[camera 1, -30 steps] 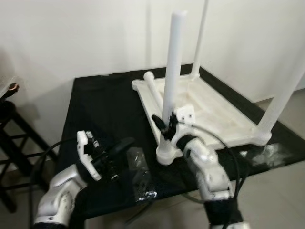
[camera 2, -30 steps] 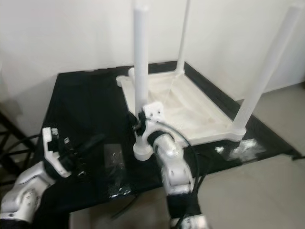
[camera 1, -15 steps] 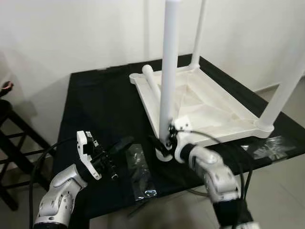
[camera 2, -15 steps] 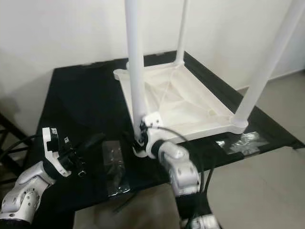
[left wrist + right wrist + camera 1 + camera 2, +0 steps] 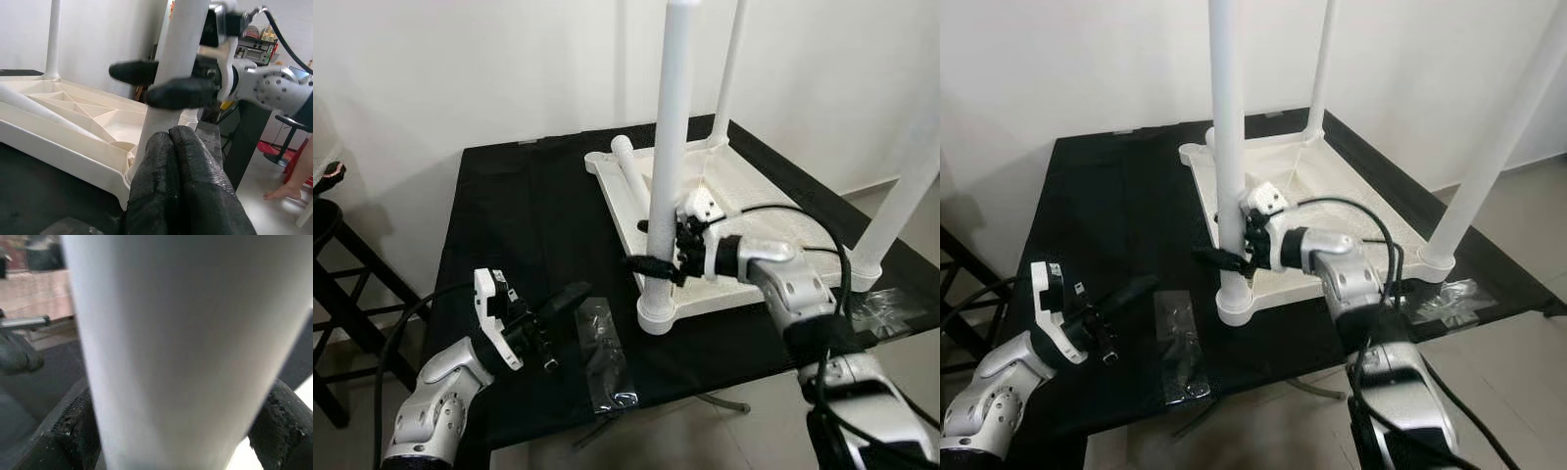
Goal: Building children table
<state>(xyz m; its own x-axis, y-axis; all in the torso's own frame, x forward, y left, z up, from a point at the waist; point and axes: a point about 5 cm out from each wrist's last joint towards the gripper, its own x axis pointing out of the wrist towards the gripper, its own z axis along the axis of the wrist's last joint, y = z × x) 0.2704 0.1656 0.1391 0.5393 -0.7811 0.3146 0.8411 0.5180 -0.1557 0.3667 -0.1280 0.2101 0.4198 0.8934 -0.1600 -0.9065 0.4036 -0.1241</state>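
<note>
The white plastic children's table (image 5: 744, 220) lies upside down on a black tabletop (image 5: 529, 225), its underside ribbing facing up. By the look of it the build is well along: three legs stand upright in corner sockets, the near-left leg (image 5: 668, 157), a far leg (image 5: 729, 69) and a near-right leg (image 5: 901, 196). A fourth leg (image 5: 631, 176) lies loose inside the tray along its left edge, so the far-left corner (image 5: 597, 162) seems to be what is left to fit.

The right gripper (image 5: 654, 262) is clenched around the near-left leg low down, just above its socket, one black finger on each side of the tube; I judge it is seating or twisting this leg home. The left gripper (image 5: 560, 299) hovers over the black tabletop to the left of that corner, fingers pressed together and holding nothing, just beside a clear plastic bag (image 5: 602, 354) that lies flat at the near edge.

The left wrist view adds the side-on picture: the right gripper's fingers (image 5: 181, 93) wrapping the tube, a person's bare foot (image 5: 279, 193) on the floor beyond. The right wrist view gives the leg (image 5: 186, 347) pressed between both pads (image 5: 73, 431). The head views also show the loose leg and a dark wooden stool (image 5: 333, 264) far left
</note>
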